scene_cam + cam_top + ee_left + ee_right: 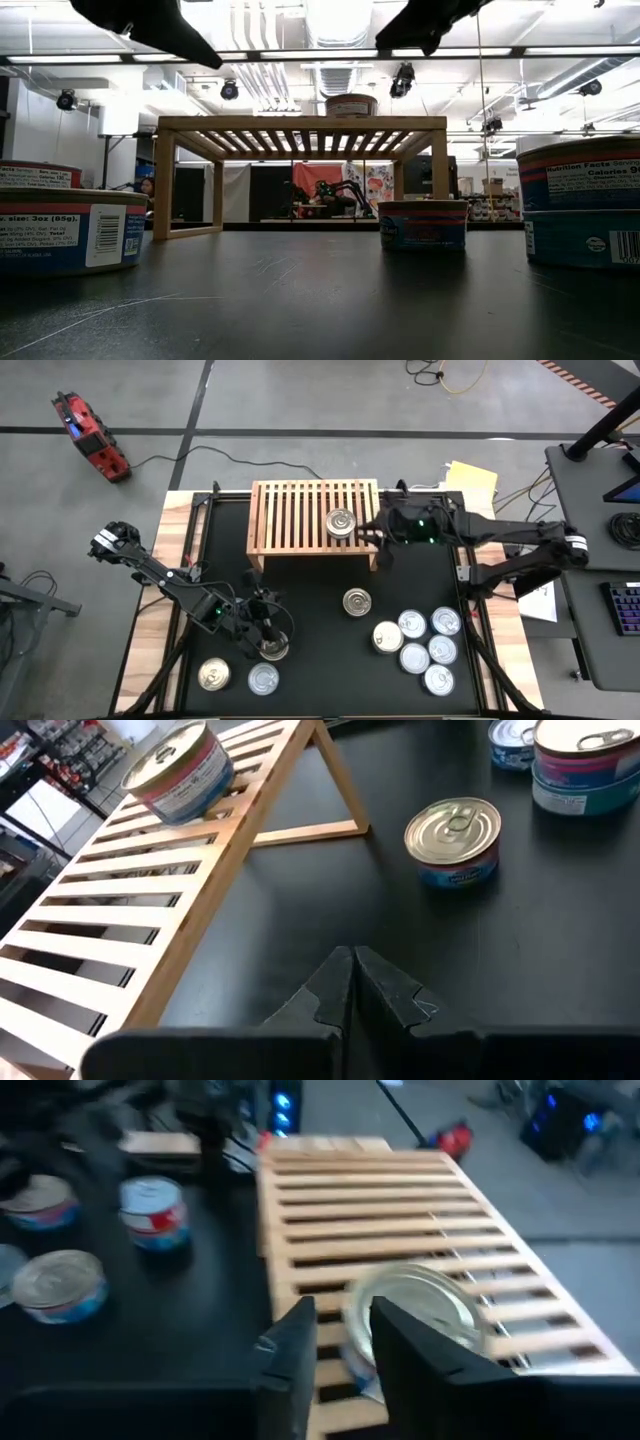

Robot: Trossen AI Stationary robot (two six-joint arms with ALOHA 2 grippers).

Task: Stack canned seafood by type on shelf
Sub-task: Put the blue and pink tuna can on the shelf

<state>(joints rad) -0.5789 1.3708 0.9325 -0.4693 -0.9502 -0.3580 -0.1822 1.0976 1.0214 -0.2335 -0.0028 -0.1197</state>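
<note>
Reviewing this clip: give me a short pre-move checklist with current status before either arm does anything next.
1. One can upright on the shelf: ok.
2. Right gripper beside that can at the shelf's right end, jaws apart and empty: ok.
3. Left gripper jaws shut, nothing held: ok.
4. Left gripper above the front-left cans; contact with the nearest one: cannot tell.
5. Lone can mid-table upright and reachable: ok.
6. Right cluster sorted by type: cannot tell.

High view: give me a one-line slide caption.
One can sits on the slatted shelf beside the right claw; other cans wait on the table.
</note>
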